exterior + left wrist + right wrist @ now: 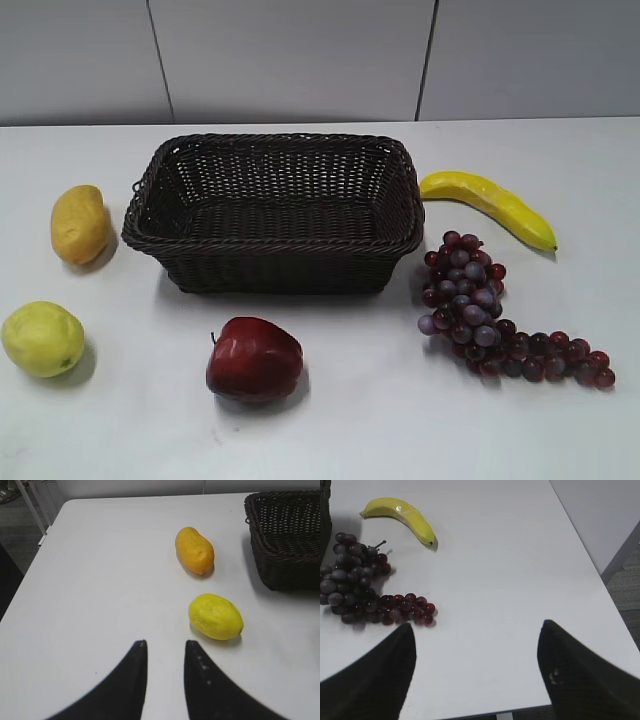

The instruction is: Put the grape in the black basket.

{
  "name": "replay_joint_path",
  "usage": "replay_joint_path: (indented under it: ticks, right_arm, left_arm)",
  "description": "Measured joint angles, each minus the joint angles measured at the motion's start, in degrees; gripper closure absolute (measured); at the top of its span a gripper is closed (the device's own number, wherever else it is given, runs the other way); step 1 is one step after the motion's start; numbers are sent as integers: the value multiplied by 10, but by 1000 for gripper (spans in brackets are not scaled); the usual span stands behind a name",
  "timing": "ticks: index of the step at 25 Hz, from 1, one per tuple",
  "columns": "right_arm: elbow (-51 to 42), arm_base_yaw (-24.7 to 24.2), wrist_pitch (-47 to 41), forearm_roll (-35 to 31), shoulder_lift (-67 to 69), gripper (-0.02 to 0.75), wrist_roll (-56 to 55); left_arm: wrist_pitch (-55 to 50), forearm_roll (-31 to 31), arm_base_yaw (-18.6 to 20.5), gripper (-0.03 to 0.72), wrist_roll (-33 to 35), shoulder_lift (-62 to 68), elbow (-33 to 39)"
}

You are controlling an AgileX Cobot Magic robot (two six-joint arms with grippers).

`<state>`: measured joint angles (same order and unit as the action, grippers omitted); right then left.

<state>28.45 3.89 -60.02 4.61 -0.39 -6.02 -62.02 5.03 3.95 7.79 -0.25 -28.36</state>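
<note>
While both my arms hang back off the fruit, the white table (pixel 360 430) lies matte and bright, running to a pale panelled wall (pixel 300 55) with two dark seams. At the middle sits the black basket (pixel 275 268), nothing showing in it. The grape (pixel 478 312) lies on the table just right of the basket's front corner, its tail of red berries trailing off to the right, and a banana (pixel 495 203) rests behind it, near but apart. Left of the basket there's an orange-yellow fruit (pixel 80 224), a lemon-yellow one (pixel 42 339) nearer the front edge, and a red apple (pixel 254 359) out front.

My left gripper (pixel 164 652) hovers above bare tabletop, fingers narrowly parted, gripping nothing, yellow fruit just ahead. Past the table's left edge I see grey floor (pixel 15 535) and a white frame leg. My right gripper (pixel 476 645) is spread wide over the front edge, the grape (pixel 365 587) ahead to its left, grey floor (pixel 625 575) beyond the right edge.
</note>
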Motion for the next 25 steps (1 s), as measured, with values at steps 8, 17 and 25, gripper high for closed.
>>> replay_joint_path:
  ticks: [8,17,25]
  right_arm:
    - [0,0,0,0,0,164,0]
    - [12,0,36,0,4,164,0]
    - [4,0,245,-3,114,164,0]
  left_arm:
    - [0,0,0,451,0,0,0]
    - [0,0,0,451,0,0,0]
    - [0,0,0,451,0,0,0]
